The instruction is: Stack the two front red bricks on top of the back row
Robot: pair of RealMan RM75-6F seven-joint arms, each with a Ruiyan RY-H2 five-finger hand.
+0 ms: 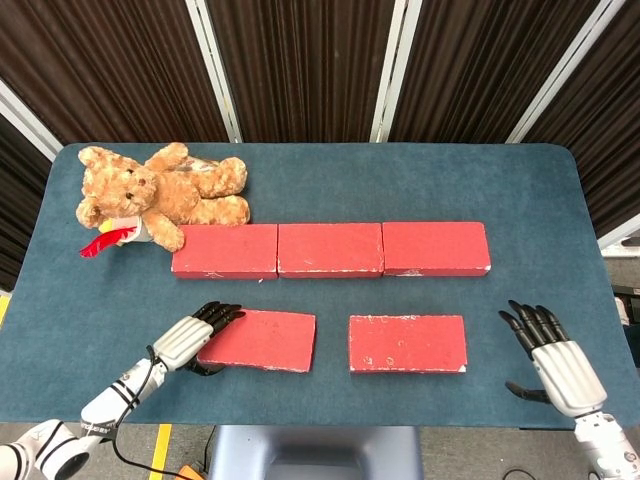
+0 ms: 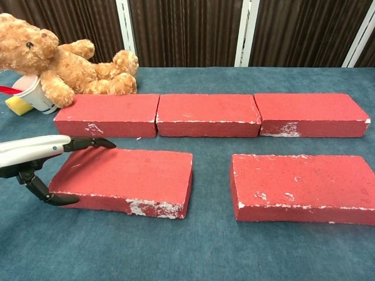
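Three red bricks form the back row: left (image 1: 225, 250), middle (image 1: 330, 249), right (image 1: 436, 248). In the chest view that row runs from its left brick (image 2: 108, 114) to its right brick (image 2: 307, 113). The front left brick (image 1: 265, 340) (image 2: 132, 175) lies in front of it. My left hand (image 1: 195, 338) (image 2: 35, 158) grips this brick's left end, fingers (image 2: 88, 142) laid over the top and thumb against the front face. The front right brick (image 1: 408, 343) (image 2: 302, 184) lies untouched. My right hand (image 1: 555, 358) hovers open to its right, apart from it, and is outside the chest view.
A brown teddy bear (image 1: 160, 195) (image 2: 53, 58) lies at the back left, touching the back row's left brick. Beside the bear are a white cup (image 2: 32, 93) and a yellow sponge (image 2: 17, 105). The blue table (image 1: 400, 180) ends close in front of both hands.
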